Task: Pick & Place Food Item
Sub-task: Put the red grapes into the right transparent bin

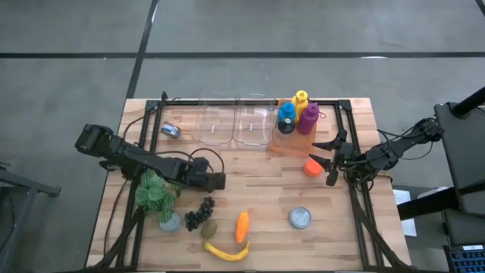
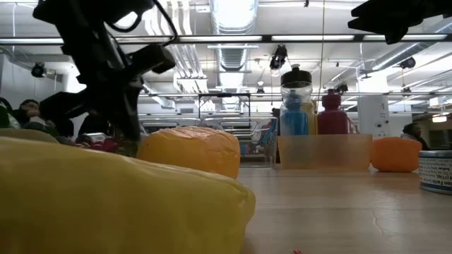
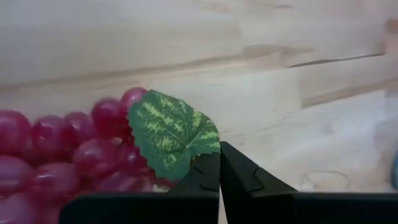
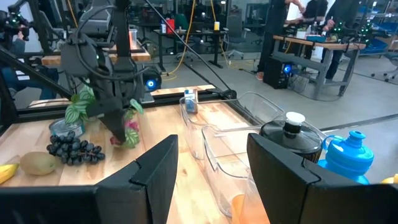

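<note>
A bunch of red grapes (image 3: 74,155) with a green leaf (image 3: 171,134) fills the lower left of the left wrist view just ahead of my left gripper (image 3: 219,173), which is shut on it. In the high view that gripper (image 1: 218,182) stands left of the table's middle and hides the bunch. The right wrist view shows the bunch (image 4: 129,135) below it. A dark grape bunch (image 1: 200,213) lies on the table nearby. My right gripper (image 1: 330,161) waits open at the right side, beside an orange fruit (image 1: 312,167). My left gripper pinches the red bunch at the leaf's base (image 3: 198,163), between its two shut fingertips. The fingers slant steeply down from the table's left side. The bunch hangs below them (image 4: 127,140); whether it is clear of the table I cannot tell.
Near the front edge lie a kiwi (image 1: 209,228), a carrot (image 1: 242,226), a banana (image 1: 227,252) and a tin can (image 1: 301,218). A potted plant (image 1: 155,193) stands under the left arm. Two clear containers (image 1: 231,125) and a tray of bottles (image 1: 295,117) line the far edge.
</note>
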